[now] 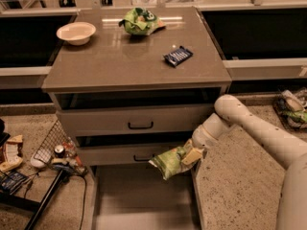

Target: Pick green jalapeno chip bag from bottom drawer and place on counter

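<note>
**Chip bag held in the air over the open bottom drawer**

We are seeing the gripper [190, 156] clenching the right end of the green jalapeno chip bag [167, 164]. The bag is hanging above the bottom drawer [144, 200], clear of its floor and just in front of the middle drawer [110, 153]. The arm [259, 133] is reaching in from the right side. On the counter [120, 66] we are noticing a pale bowl [76, 32] at the back left, a brighter green bunched bag [139, 22] at the back, and a dark blue packet [178, 55] toward the right.
</note>
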Tool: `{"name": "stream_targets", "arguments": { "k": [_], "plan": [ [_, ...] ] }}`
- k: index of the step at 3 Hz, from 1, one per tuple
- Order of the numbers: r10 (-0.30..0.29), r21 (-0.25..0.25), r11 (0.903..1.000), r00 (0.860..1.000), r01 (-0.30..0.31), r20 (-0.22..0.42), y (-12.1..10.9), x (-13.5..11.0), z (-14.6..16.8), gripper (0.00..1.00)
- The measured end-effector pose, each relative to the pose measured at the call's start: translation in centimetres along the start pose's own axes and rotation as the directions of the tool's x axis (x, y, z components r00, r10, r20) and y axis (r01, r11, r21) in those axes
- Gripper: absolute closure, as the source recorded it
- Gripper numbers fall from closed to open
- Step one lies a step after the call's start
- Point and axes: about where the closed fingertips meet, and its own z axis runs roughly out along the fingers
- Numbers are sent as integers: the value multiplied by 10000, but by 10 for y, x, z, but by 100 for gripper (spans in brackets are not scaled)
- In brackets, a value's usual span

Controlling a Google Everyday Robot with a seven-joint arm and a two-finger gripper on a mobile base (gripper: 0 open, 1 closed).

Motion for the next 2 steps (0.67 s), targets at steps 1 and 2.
{"name": "stream_targets", "arguments": {
  "k": [1, 2],
  "plan": [
    [-30, -409, 9992, 9999, 24, -147, 12, 2, -2, 100],
    [-29, -408, 9992, 9999, 23, -148, 12, 2, -2, 100]
  ]
}}
